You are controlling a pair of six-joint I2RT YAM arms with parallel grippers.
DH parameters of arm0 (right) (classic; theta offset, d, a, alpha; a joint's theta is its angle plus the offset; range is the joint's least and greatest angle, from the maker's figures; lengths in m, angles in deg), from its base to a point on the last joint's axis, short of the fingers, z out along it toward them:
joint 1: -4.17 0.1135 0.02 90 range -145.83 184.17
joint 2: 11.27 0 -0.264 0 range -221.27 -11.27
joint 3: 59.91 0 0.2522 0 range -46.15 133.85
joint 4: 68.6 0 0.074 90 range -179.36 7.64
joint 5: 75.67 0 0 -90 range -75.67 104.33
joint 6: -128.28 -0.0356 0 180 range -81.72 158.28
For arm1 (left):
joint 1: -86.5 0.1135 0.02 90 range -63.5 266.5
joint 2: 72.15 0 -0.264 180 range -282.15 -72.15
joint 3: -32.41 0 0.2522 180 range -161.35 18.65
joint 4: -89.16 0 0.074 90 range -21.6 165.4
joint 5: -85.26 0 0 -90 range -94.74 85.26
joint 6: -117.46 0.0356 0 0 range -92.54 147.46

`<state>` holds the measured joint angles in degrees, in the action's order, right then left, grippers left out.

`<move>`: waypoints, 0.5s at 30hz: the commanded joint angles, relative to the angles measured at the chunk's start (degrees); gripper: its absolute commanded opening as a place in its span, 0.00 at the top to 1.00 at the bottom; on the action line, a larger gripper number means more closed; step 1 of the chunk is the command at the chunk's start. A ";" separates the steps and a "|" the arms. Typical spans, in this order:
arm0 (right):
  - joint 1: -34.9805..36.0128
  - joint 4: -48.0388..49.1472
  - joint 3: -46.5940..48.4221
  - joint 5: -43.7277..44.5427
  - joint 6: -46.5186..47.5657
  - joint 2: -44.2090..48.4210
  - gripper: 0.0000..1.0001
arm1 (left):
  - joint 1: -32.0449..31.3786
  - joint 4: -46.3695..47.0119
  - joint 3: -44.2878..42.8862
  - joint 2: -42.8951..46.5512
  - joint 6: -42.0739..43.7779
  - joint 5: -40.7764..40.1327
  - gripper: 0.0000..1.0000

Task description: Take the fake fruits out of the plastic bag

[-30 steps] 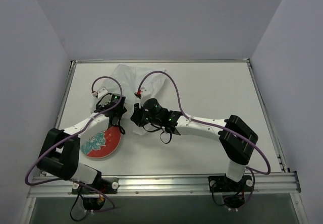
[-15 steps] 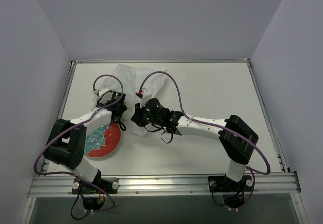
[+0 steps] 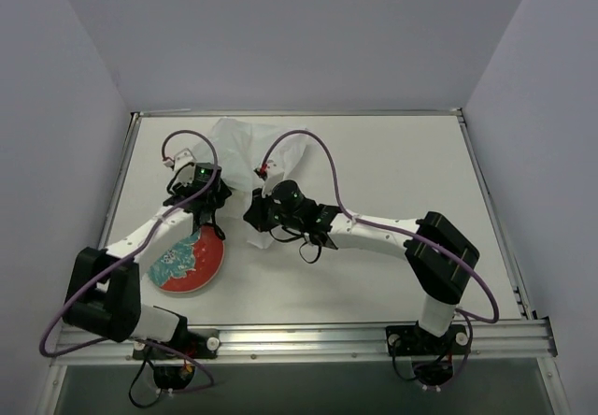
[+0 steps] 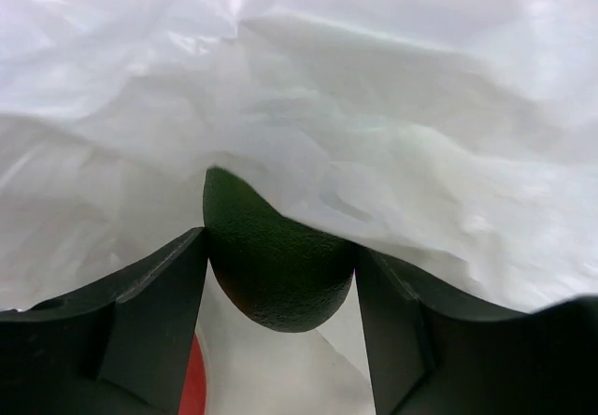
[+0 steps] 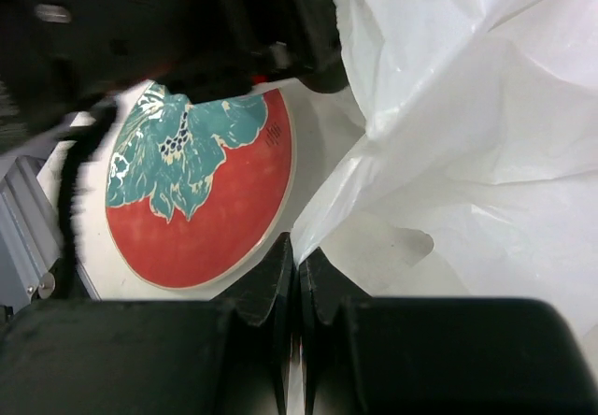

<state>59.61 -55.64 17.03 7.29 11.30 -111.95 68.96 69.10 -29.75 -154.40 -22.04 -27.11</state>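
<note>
Because the dark green round fruit (image 4: 278,265) sits squarely between your left gripper (image 4: 280,289) jaws, clamped at its widest part under the plastic bag (image 4: 392,107), treat it as light, hard, slick — grip its middle. Your right gripper (image 5: 297,279) pinches a fold of flimsy film.

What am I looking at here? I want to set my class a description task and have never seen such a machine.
Two robot arms are bolted to a table's near edge. One picture looks down from above; the other two come from cameras on each wrist. On the table lie a crumpled white plastic bag and a red plate with a teal pattern. The left gripper is closed on a dark green fake fruit at the bag's edge. The right gripper pinches a fold of the bag's film beside the plate.
</note>
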 commanded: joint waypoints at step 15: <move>-6.13 3.16 5.03 -1.74 -0.62 1.19 1.00 | -0.91 -32.78 3.84 32.94 0.11 7.70 0.91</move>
<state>53.97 -55.11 19.69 6.35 11.04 -112.00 68.55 47.17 -26.47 -124.33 -19.98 -19.15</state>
